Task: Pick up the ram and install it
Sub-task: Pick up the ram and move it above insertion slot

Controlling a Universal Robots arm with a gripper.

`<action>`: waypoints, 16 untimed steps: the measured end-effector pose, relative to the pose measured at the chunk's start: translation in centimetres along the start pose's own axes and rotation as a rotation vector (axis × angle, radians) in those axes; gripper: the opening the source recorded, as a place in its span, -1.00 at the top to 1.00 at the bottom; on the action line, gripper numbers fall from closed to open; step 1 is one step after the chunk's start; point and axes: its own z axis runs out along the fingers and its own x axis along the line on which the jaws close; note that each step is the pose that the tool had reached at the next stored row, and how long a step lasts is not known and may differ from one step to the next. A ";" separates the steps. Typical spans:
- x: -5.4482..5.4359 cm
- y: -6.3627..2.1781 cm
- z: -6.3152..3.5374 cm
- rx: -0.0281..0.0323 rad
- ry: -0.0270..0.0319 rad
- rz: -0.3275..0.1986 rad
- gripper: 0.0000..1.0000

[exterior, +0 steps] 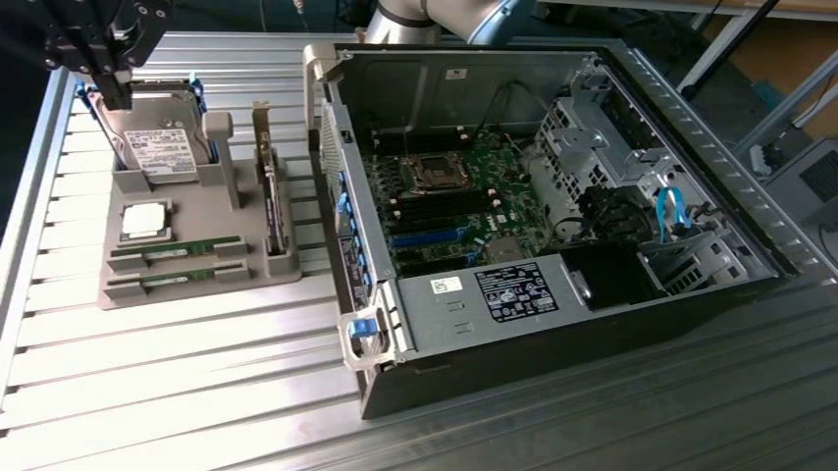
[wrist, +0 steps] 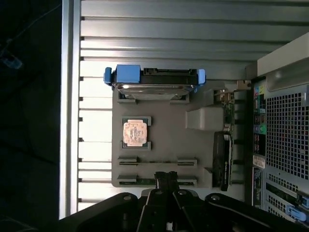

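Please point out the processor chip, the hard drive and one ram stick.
processor chip [wrist: 135,132], wrist view, middle of its metal lid.
hard drive [wrist: 153,90], wrist view, silver body.
ram stick nearer the chip [exterior: 177,250], exterior view, middle of its green edge.

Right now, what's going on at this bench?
The gripper hangs above the grey parts holder, near its hard drive end. The ram sticks are not picked up: both sit in the holder's slots, beside the processor and the expansion card. The open computer case stands at the exterior view's right.
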 end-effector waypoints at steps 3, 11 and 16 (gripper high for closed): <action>0.0 0.00 0.00 -0.0020 0.0037 -0.081 0.80; 0.0 0.00 0.00 -0.0073 0.0132 -0.297 0.80; 0.0 0.00 0.00 -0.0098 0.0177 -0.399 0.80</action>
